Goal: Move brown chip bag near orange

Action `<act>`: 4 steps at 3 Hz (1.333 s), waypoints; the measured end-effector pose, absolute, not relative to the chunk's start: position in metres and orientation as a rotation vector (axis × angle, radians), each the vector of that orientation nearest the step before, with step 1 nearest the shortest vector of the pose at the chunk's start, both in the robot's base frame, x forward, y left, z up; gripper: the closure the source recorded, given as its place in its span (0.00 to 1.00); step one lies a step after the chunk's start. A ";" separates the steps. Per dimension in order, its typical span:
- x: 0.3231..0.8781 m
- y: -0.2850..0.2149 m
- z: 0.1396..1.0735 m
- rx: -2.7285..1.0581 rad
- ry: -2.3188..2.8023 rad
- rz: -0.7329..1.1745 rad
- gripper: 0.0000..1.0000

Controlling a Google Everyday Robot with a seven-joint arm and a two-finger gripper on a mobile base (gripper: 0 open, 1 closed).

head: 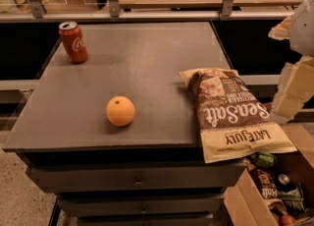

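Note:
The brown chip bag (230,109) lies flat at the right side of the dark grey table (142,58). Its cream near end hangs over the table's front right corner. The orange (120,111) sits near the table's front edge, left of centre and well apart from the bag. My gripper (288,99) shows as pale blocky parts at the right edge of the camera view. It hangs just right of the bag's far half, above the table's edge, and holds nothing that I can see.
A red soda can (73,42) stands upright at the table's back left. An open cardboard box (245,205) with mixed snacks, including a smaller brown bag (266,183), sits on the floor at the bottom right. A railing (147,16) and wooden counter run behind the table.

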State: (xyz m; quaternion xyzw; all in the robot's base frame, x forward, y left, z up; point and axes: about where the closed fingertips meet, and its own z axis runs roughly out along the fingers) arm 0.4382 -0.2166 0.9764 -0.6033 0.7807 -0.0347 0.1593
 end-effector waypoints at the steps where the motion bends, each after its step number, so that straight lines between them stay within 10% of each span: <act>1: 0.438 -0.217 0.976 -1.724 2.231 -0.099 0.00; 4: 0.471 -0.185 0.942 -1.841 2.164 -0.087 0.00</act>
